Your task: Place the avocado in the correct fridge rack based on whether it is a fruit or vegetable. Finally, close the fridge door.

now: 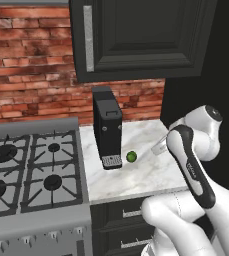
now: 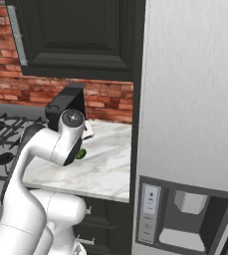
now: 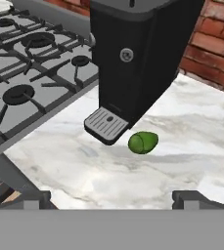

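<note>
The avocado (image 1: 131,157) (image 3: 143,142) is a small, glossy, dark green ball lying on the marble counter (image 1: 151,175), just right of the coffee machine's drip tray. In the right base view the avocado (image 2: 80,154) peeks out from behind my arm. My gripper (image 3: 116,199) hovers above the counter's front part, short of the avocado, with its fingers (image 3: 39,197) spread wide and nothing between them. In the left base view the gripper (image 1: 159,146) is to the right of the avocado. The plain fridge door with the bar handle is out of view.
A black coffee machine (image 1: 107,127) stands at the counter's left, next to a gas stove (image 1: 31,170). A dark wall cabinet (image 1: 141,35) hangs above. A light-grey fridge door with a dispenser panel (image 2: 190,99) bounds the counter on the right.
</note>
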